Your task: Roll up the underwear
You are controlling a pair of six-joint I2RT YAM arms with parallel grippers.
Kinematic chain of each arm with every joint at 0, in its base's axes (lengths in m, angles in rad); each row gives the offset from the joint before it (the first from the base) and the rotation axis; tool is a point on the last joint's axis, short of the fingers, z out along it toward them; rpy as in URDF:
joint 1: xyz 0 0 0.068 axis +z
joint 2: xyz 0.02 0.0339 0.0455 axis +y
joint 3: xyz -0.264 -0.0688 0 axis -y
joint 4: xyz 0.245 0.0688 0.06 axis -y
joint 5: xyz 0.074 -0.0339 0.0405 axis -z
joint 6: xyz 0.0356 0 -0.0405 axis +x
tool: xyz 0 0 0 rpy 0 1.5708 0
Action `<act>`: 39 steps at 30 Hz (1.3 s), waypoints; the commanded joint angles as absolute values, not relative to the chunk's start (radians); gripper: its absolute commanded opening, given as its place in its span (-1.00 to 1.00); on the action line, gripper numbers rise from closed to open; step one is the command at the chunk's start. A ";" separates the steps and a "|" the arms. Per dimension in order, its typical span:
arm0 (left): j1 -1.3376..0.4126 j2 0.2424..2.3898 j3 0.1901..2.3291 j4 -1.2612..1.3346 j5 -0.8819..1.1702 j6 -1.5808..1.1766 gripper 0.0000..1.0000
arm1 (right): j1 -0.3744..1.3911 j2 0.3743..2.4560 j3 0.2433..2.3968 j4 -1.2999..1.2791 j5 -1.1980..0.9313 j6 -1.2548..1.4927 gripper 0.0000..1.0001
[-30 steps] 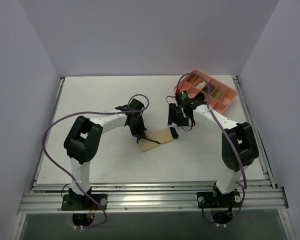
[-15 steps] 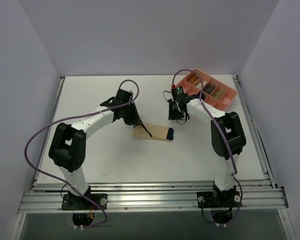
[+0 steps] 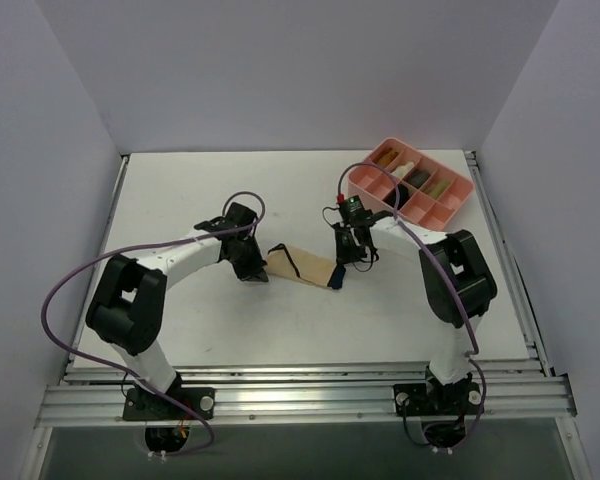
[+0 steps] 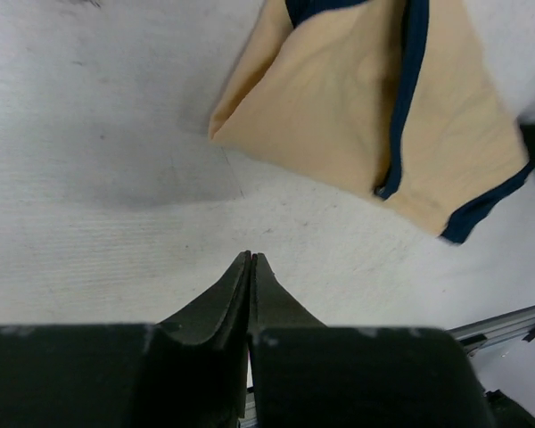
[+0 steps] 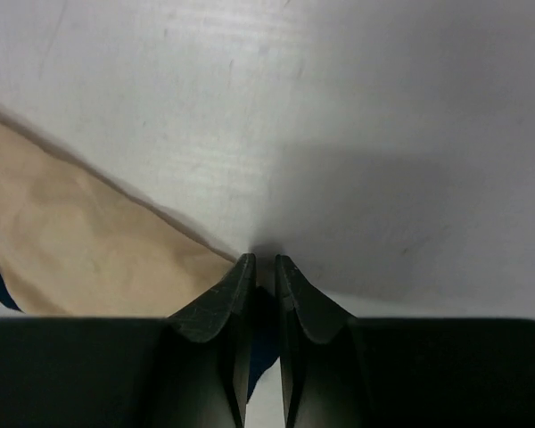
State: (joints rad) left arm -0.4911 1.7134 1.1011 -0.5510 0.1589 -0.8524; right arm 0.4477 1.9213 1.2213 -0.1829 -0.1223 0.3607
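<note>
The underwear (image 3: 308,266) is a tan cloth with dark blue-black trim, lying flat on the white table between my two grippers. My left gripper (image 3: 259,270) sits just off its left end, a short gap away. In the left wrist view the left gripper (image 4: 250,259) is shut with nothing in it, and the underwear (image 4: 357,116) lies ahead of it. My right gripper (image 3: 343,263) is at the cloth's right end. Seen from the right wrist, the right gripper (image 5: 260,261) is shut on the dark trim, with the underwear's (image 5: 71,241) tan part spreading left.
A pink divided tray (image 3: 458,198) with several rolled cloths stands at the back right, behind the right arm. White walls enclose the table on three sides. A metal rail runs along the near edge.
The left gripper has let go of the cloth, drawn back left and shut. The cloth slid slightly toward the back and lies flatter. The right gripper has come down on its right end and shut.
</note>
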 commanded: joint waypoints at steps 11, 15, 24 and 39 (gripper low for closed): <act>-0.400 1.507 1.005 -0.578 0.340 -0.923 -0.13 | 0.778 1.612 0.917 -0.195 -0.172 0.618 -0.71; -0.410 1.427 0.838 -0.473 0.416 -0.994 0.01 | 0.781 1.559 0.891 -0.201 -0.158 0.609 -0.67; -0.457 1.413 0.715 -0.266 0.462 -1.043 0.27 | 0.798 1.658 0.956 -0.164 -0.166 0.604 -0.66; -0.554 1.468 0.647 -0.193 0.381 -1.127 0.26 | 0.857 1.664 0.923 -0.107 -0.196 0.650 -0.63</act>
State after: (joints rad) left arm -0.5465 1.5063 0.6483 -0.2066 0.4274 -1.0985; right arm 0.8467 1.6665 0.9234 -0.1078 -0.1921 0.6361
